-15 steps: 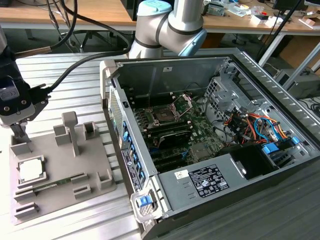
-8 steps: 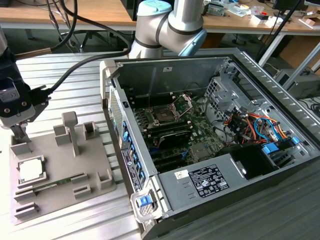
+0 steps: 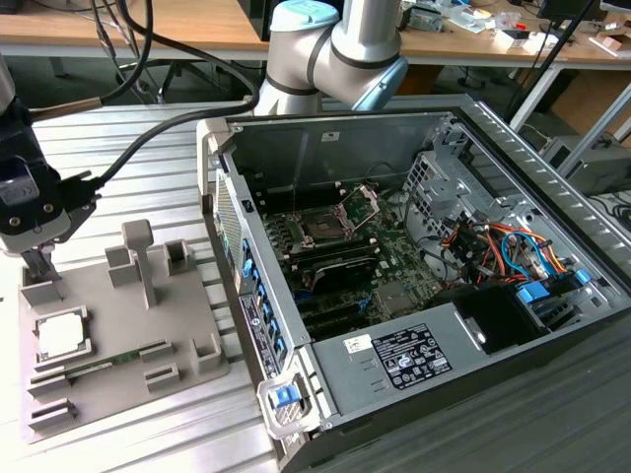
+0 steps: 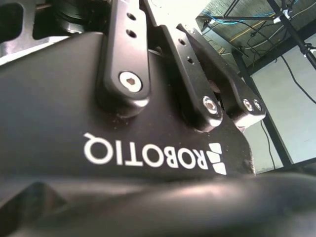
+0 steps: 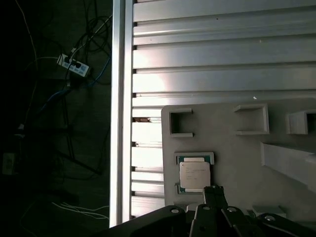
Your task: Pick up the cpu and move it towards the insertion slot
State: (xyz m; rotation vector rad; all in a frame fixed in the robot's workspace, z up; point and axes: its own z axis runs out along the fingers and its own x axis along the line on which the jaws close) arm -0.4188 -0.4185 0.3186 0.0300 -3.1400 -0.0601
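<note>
cpu (image 5: 194,175): near our gripper (image 3: 37,264); we judge it light, stiff, fragile; take opposite edges.
gripper grasp: holding nothing.

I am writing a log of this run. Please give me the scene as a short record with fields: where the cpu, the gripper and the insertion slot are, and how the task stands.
cpu: lies flat in a pocket of the grey holder plate, not lifted
gripper: over the holder plate, close beside the cpu
insertion slot: inside the open computer case, toward the exterior view's right of the cpu
memory stick: on the same plate, next to the cpu
task state: cpu not yet picked up
</note>
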